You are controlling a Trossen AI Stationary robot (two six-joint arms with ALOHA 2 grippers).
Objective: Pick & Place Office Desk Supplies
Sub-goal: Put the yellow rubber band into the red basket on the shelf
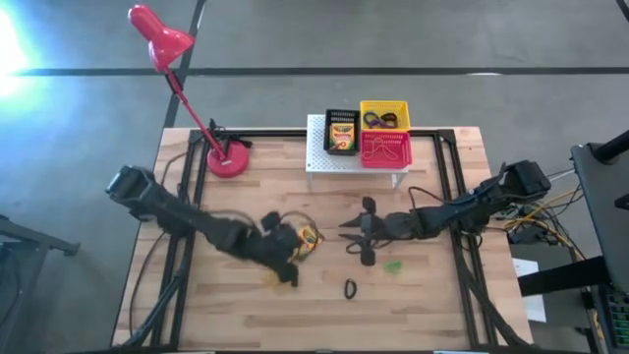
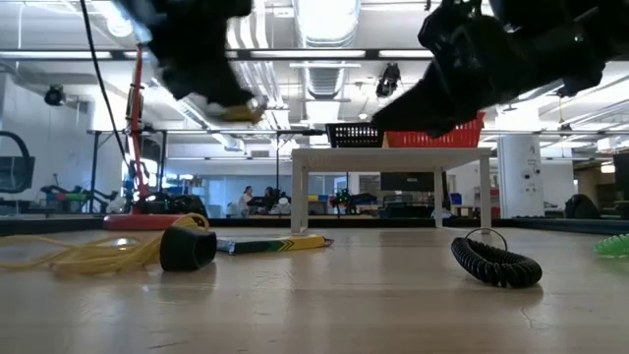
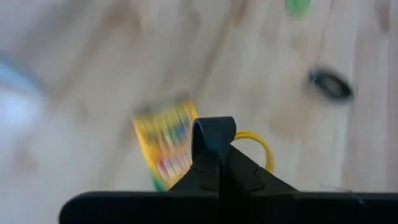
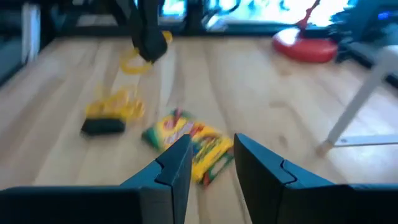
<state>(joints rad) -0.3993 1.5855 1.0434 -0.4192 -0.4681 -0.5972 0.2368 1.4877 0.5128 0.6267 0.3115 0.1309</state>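
Black coiled ring [image 2: 496,260] on bare wooden table [image 2: 324,305], left jaws together, right jaws apart, bright workshop behind.

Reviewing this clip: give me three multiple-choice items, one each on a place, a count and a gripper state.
1. Which basket holds a crayon box?
A. black
B. yellow
C. red
2. How many baskets sit on the white perforated stand?
A. two
B. three
C. five
3. The right gripper is:
A. open, nothing between its fingers
B. shut on a crayon box
C. shut on a green ring

1 A: the crayon box lies in the black basket.
2 B: the black, yellow basket and red basket share the white perforated stand.
3 A: the right gripper shows a bare gap.
Meanwhile the left gripper is shut on a yellow rubber band.
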